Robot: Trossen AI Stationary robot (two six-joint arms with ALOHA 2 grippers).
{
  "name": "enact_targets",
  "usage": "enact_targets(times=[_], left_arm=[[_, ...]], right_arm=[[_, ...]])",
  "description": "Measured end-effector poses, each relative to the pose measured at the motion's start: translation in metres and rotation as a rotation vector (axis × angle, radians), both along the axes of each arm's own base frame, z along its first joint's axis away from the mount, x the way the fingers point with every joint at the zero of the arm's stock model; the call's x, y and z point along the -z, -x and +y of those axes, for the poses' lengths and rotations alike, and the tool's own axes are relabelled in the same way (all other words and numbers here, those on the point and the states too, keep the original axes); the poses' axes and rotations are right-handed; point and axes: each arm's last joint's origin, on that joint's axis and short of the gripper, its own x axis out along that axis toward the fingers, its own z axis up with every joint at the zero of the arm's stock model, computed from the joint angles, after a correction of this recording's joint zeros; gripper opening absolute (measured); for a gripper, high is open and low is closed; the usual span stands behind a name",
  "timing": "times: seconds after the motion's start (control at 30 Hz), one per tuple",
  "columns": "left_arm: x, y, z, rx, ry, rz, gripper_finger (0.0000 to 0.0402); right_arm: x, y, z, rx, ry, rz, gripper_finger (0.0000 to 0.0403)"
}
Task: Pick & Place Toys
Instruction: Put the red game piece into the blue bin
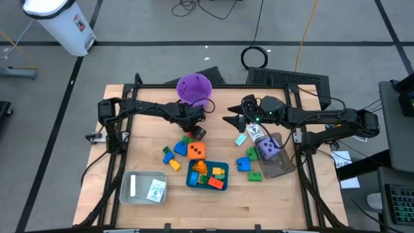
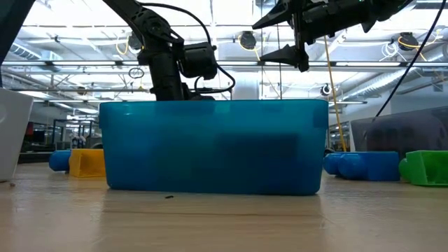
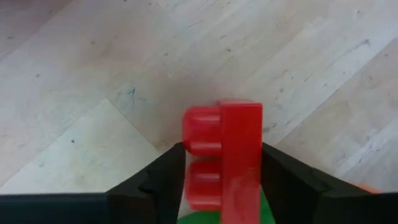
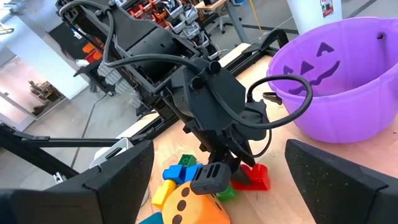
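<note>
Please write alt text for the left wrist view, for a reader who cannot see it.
A red brick sits between the left gripper's two dark fingers, which close against its sides. A green brick shows just beneath it, over a pale wooden table.

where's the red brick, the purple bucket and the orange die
red brick (image 3: 224, 152), left wrist view, its front face
purple bucket (image 1: 193, 86), high view, its inside
orange die (image 1: 196, 151), high view, its top face
</note>
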Motion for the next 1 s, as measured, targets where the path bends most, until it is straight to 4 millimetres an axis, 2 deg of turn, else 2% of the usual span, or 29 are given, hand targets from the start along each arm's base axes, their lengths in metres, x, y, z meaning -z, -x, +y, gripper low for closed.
enact_targets(times=[0.53, 0.8, 1.0], left_arm=[[-0.002, -0.001, -0.001, 0.011, 0.036, -0.02, 0.0093], [-0.002, -0.001, -0.001, 0.008, 0.037, -0.02, 0.0095], [-0.011, 0.003, 0.001, 0.008, 0.028, -0.04, 0.0094]], right_arm=[[0.0, 0.0, 0.0, 0.0, 0.0, 0.0, 0.0357], [0.0, 0.0, 0.0, 0.0, 0.0, 0.0, 0.0357], [0.0, 0.0, 0.0, 0.0, 0.0, 0.0, 0.0357]])
